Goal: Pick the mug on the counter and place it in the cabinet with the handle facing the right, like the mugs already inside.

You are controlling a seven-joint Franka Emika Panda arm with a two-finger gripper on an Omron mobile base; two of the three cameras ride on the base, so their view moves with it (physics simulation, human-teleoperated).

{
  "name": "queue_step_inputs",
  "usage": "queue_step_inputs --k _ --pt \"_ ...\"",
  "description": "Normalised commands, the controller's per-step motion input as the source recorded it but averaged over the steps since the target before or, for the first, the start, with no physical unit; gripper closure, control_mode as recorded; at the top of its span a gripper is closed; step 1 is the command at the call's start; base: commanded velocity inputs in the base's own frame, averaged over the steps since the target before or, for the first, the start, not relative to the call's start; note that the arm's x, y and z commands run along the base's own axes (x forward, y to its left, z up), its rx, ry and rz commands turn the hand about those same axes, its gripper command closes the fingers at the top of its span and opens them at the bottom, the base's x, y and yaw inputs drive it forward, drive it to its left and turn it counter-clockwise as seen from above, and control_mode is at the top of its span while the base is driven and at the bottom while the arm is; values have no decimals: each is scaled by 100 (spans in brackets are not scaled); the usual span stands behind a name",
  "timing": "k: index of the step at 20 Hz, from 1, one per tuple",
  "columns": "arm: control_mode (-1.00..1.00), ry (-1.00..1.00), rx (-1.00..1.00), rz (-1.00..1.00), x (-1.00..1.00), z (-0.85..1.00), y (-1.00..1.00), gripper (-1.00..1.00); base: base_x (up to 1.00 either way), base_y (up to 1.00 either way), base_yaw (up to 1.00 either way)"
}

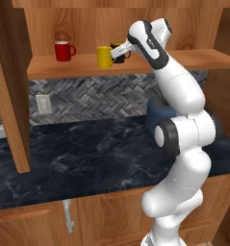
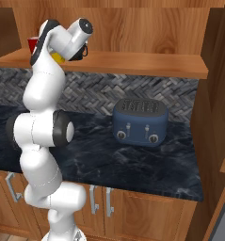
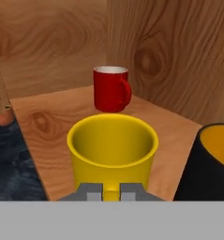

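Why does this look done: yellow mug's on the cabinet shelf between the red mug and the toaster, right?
Not the toaster. In the left base view the yellow mug stands on the cabinet shelf between the red mug and the black mug; the toaster sits on the counter.

Black mug with yellowish inside (image 3: 212, 164) runs off the hand view's right edge; white arm hides most of the small yellow mug (image 2: 57, 58) from the right

The arm (image 1: 184, 129) stands tall, its wrist bent level at shelf height. The gripper (image 3: 111, 191) has its fingers closed on the mug's (image 3: 112, 152) handle.
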Motion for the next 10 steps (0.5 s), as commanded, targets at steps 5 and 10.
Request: queue_step_inputs --k 5,10 --pt "-100 0 -5 5 0 -18 4 -100 0 0 0" --pt "-100 -3 -1 2 0 0 -5 -100 0 0 0"
